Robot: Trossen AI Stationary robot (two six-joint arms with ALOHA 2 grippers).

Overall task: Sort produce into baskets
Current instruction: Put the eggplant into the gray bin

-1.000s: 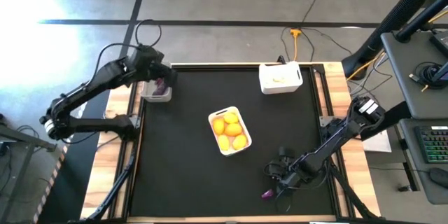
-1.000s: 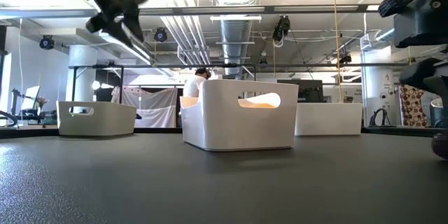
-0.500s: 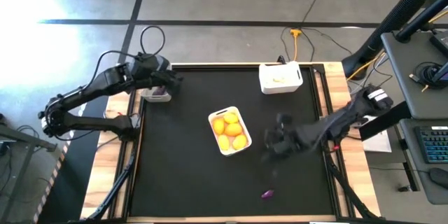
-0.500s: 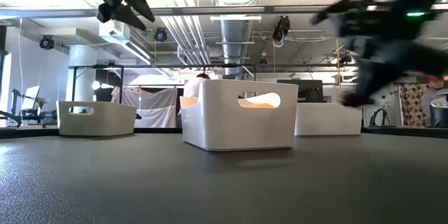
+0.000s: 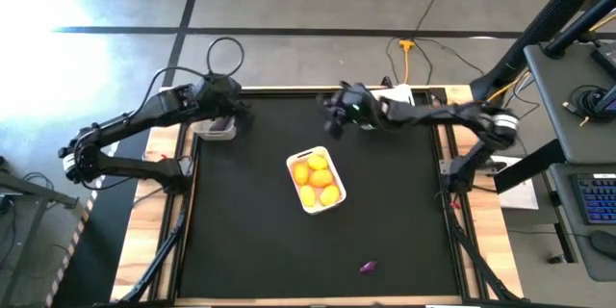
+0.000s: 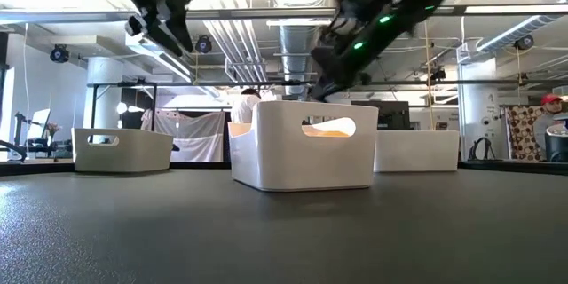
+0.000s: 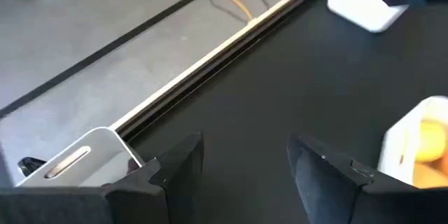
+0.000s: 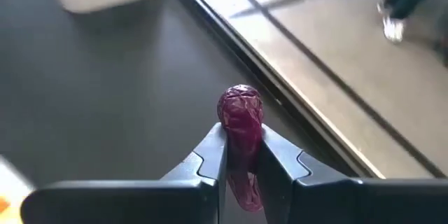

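Observation:
My right gripper point(image 5: 333, 119) hangs above the table's far middle, shut on a dark purple wrinkled piece of produce point(image 8: 241, 120). My left gripper point(image 5: 234, 113) stands open in the air beside the grey basket point(image 5: 216, 129) at the far left, holding nothing. In the centre a white basket point(image 5: 334, 175) holds several yellow and orange fruits point(image 5: 317, 179). Another white basket point(image 5: 397, 110) sits at the far right, partly under my right arm. One small purple piece point(image 5: 367, 268) lies on the mat near the front edge. My right gripper pinches the purple piece by its two sides point(image 8: 242, 138) between the two fingers. Its rounded end point(image 8: 240, 105) sticks out past the fingertips. The fingers slant downward, reaching from the table's right toward its left. The piece is lifted clear of the table.
The wooden far edge point(image 5: 289, 89) of the table runs just beyond both grippers. Open black mat point(image 5: 241, 231) lies to the left of and in front of the centre basket. In the low view the centre basket point(image 6: 302, 155) stands between the two others.
My right gripper has swung from the near right corner up and across to the far middle of the table, turning as it went, with the purple piece in its fingers. The other purple piece has stayed on the mat. My left gripper has shifted slightly right, off the grey basket.

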